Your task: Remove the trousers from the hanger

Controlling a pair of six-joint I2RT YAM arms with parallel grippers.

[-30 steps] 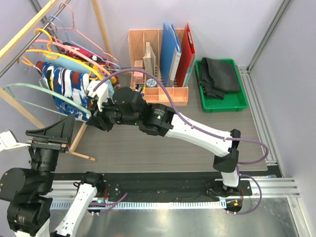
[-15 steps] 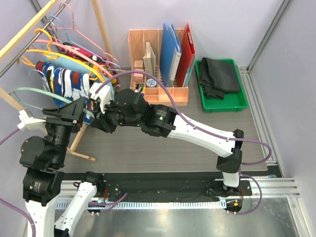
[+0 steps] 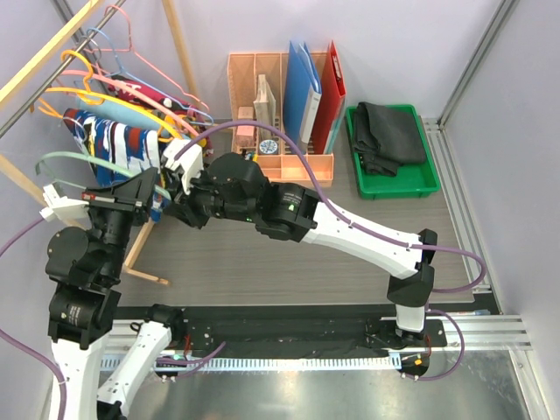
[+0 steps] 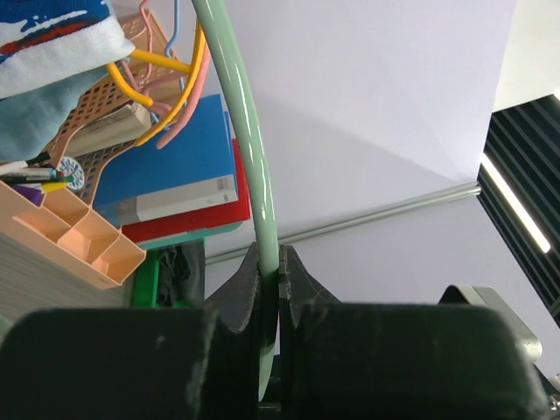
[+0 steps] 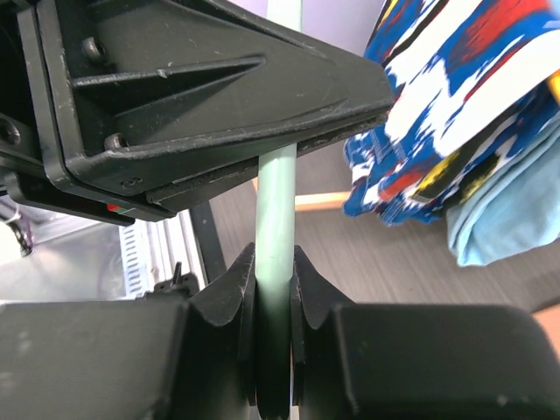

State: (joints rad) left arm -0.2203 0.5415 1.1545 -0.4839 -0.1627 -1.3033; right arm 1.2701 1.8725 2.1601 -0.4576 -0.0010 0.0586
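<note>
Left wrist view: my left gripper [image 4: 278,262], spread a second earlier, pinched the green hanger [image 4: 248,166]. My right gripper [image 5: 274,262] pinched it too. I judged it bare of trousers.

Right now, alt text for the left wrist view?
The left gripper is shut on a pale green hanger that curves up out of frame. At upper left are printed trousers, a blue folder and a peach desk organiser.
</note>
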